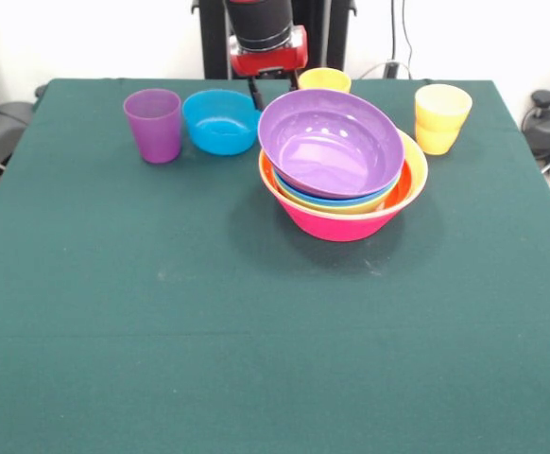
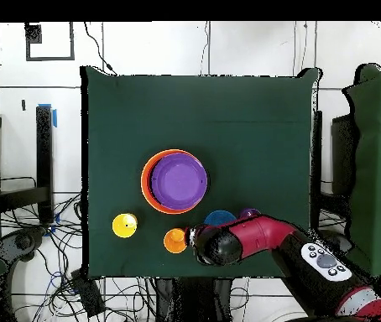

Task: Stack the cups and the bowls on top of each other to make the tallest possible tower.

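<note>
Glossy plastic ware on matt green cloth

The purple bowl (image 1: 330, 142) atop the tower (image 1: 343, 204) is smooth, shiny plastic with highlights inside; the purple cup (image 1: 153, 125) looks translucent, the small blue bowl (image 1: 221, 121) and yellow cups (image 1: 441, 118) glossy. The table (image 1: 256, 340) wears matt, finely woven cloth.

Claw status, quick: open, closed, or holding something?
Claw: open. Two dark, spread fingers show between the small glossy blue plastic bowl and the yellow cup; nothing visibly held.
</note>
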Motion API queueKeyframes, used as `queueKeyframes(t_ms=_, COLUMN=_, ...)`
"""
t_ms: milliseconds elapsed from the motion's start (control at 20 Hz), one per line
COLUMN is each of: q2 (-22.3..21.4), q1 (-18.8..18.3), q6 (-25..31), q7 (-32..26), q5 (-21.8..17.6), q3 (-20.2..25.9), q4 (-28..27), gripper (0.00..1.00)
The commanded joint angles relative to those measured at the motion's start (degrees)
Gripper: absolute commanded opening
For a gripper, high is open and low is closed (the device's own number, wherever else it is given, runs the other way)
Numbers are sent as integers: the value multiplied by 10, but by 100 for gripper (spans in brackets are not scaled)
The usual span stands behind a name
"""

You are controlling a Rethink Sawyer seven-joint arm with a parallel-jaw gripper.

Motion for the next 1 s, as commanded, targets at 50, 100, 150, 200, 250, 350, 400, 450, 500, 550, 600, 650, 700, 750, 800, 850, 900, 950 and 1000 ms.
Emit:
queueKeyframes(t_ms=50, q2=-9, q1=-7, q6=47, q7=-73, q5=-28, q3=-13, q4=-69, gripper=100)
queueKeyframes(t_ms=100, q2=-8, q1=-10, q6=50, q7=-77, q5=-27, q3=-11, q4=-71, gripper=100)
queueKeyframes(t_ms=150, q2=-8, q1=-9, q6=52, q7=-76, q5=-27, q3=-13, q4=-74, gripper=100)
queueKeyframes(t_ms=200, q2=-10, q1=-7, q6=53, q7=-74, q5=-28, q3=-14, q4=-75, gripper=100)
queueKeyframes(t_ms=250, q2=-11, q1=-7, q6=53, q7=-72, q5=-28, q3=-14, q4=-74, gripper=100)
queueKeyframes(t_ms=350, q2=-13, q1=-9, q6=55, q7=-72, q5=-26, q3=-11, q4=-73, gripper=100)
queueKeyframes(t_ms=400, q2=-13, q1=-10, q6=55, q7=-73, q5=-25, q3=-10, q4=-72, gripper=100)
queueKeyframes(t_ms=450, q2=-13, q1=-11, q6=55, q7=-74, q5=-25, q3=-9, q4=-72, gripper=100)
queueKeyframes(t_ms=500, q2=-12, q1=-11, q6=53, q7=-73, q5=-25, q3=-8, q4=-72, gripper=100)
queueKeyframes(t_ms=550, q2=-10, q1=-11, q6=51, q7=-72, q5=-25, q3=-8, q4=-72, gripper=100)
queueKeyframes(t_ms=600, q2=-9, q1=-11, q6=51, q7=-72, q5=-25, q3=-7, q4=-72, gripper=100)
queueKeyframes(t_ms=650, q2=-8, q1=-11, q6=50, q7=-72, q5=-25, q3=-6, q4=-73, gripper=100)
queueKeyframes(t_ms=700, q2=-9, q1=-11, q6=50, q7=-71, q5=-25, q3=-6, q4=-73, gripper=100)
queueKeyframes(t_ms=750, q2=-9, q1=-11, q6=50, q7=-71, q5=-25, q3=-6, q4=-74, gripper=100)
queueKeyframes(t_ms=800, q2=-8, q1=-11, q6=50, q7=-71, q5=-25, q3=-6, q4=-74, gripper=100)
queueKeyframes(t_ms=850, q2=-7, q1=-10, q6=49, q7=-70, q5=-26, q3=-6, q4=-75, gripper=100)
queueKeyframes(t_ms=900, q2=-6, q1=-9, q6=48, q7=-69, q5=-27, q3=-7, q4=-76, gripper=100)
queueKeyframes(t_ms=950, q2=-4, q1=-7, q6=45, q7=-66, q5=-29, q3=-9, q4=-77, gripper=100)
queueKeyframes(t_ms=1000, q2=-1, q1=-5, q6=43, q7=-65, q5=-32, q3=-10, q4=-80, gripper=100)
